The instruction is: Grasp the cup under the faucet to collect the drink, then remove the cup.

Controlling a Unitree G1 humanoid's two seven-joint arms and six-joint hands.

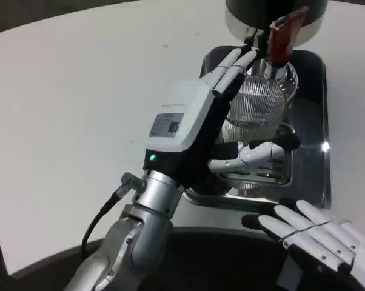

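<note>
Left robot hand (228, 115) was open beside the clear ribbed glass cup (258, 103) beneath the red-handled faucet (284, 35); right robot hand (319, 236) lay open; removal seemingly pending.

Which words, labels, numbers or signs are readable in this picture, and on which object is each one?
No text can be read.
Label on the white back of the left hand: printed lines and a small dark square, too blurred to read.
Red handle of the faucet: no readable marking.
Clear cup: no print visible.

This looks like a lab or demo drinks station. Beyond the left hand (194, 121) stands a dispenser (273, 15) with a red faucet lever (282, 33), over a metal drip tray (316, 121) on a bare white table (67, 109).
</note>
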